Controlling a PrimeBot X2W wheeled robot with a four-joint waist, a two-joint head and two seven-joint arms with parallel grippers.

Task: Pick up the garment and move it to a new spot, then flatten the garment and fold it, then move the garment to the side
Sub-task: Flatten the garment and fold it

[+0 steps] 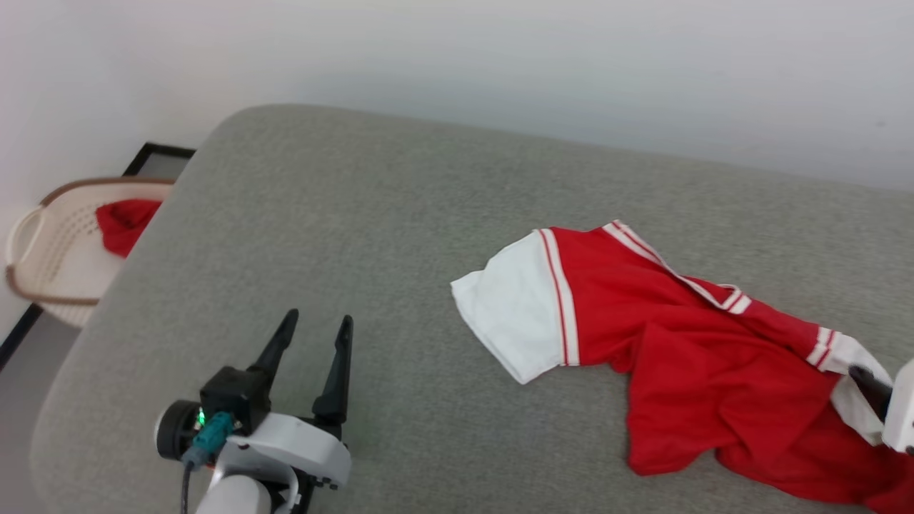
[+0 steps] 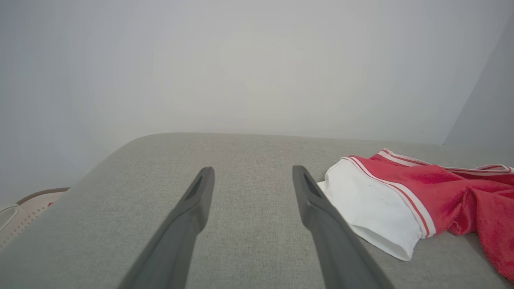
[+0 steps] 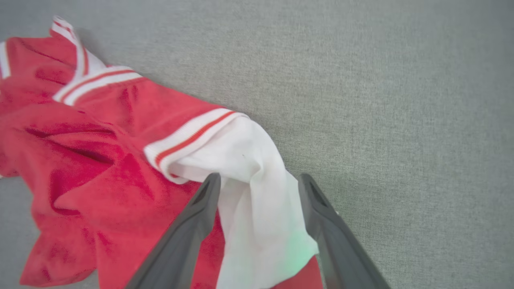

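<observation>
The right claw [image 3: 259, 180] stands wide open, its two fingers either side of a white sleeve [image 3: 249, 160] that lies loose between them, not pinched. That sleeve belongs to the garment [image 1: 678, 357], a red jersey rumpled on the right side of the grey fabric-covered worktop [image 1: 371, 214], its other white sleeve [image 1: 510, 314] spread flat toward the left. The left claw [image 1: 319, 318] is at the near left, fully open and holding nothing, well apart from the jersey. Beyond the worktop's far-left corner sits a pale basket [image 1: 50, 250] with a red cloth [image 1: 125, 221] inside.
</observation>
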